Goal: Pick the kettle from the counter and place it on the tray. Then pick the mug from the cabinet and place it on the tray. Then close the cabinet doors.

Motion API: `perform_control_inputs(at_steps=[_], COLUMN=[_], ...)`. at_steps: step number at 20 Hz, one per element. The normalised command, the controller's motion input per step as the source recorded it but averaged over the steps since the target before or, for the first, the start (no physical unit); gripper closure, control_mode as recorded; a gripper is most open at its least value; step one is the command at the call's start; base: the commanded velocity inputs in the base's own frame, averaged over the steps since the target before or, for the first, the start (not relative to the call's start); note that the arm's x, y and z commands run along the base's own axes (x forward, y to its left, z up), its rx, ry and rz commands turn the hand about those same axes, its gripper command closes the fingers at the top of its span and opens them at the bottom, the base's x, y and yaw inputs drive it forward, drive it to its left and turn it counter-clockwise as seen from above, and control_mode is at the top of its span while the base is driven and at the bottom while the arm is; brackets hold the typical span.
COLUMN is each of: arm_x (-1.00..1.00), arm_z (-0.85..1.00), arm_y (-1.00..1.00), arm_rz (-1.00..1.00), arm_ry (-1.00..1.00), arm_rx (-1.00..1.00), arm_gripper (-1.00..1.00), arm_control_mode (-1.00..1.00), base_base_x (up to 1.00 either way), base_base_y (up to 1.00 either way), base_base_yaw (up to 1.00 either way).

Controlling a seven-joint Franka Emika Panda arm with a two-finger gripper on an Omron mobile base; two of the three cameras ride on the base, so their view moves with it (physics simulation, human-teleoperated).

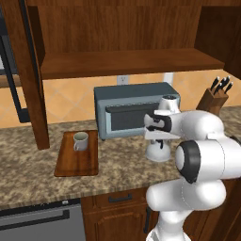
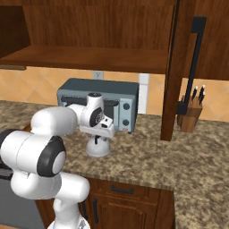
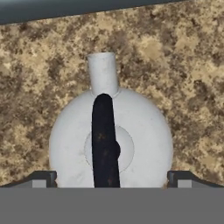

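Note:
The silvery-white kettle stands on the granite counter, its black arched handle running straight up the hand view and its spout pointing away. My gripper hangs open right above it, one fingertip off each side of the dome, holding nothing. From the base the hand sits just over the kettle, in front of the toaster oven. The grey-beige mug stands upright on the wooden tray at the left. The wall cabinet stands open, its shelf bare, its doors swung out.
A grey toaster oven stands at the back wall just behind the kettle. A knife block sits at the right. The open right door with its black bar handle hangs over the counter. A dishwasher front is below left.

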Motion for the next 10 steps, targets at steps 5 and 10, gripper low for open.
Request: perform_control_inputs(at_steps=[5, 10], arm_x=[-0.03, -0.22], arm_z=[-0.17, -0.21], arm_y=[0.01, 0.03], arm_rz=[0.0, 0.0], arm_ry=[0.0, -0.01], arm_rx=[0.0, 0.0], arm_gripper=[-1.0, -1.0], arm_control_mode=[-1.0, -1.0], base_base_x=[0.0, 0.0], base_base_y=[0.0, 0.0], base_base_yaw=[0.0, 0.0])
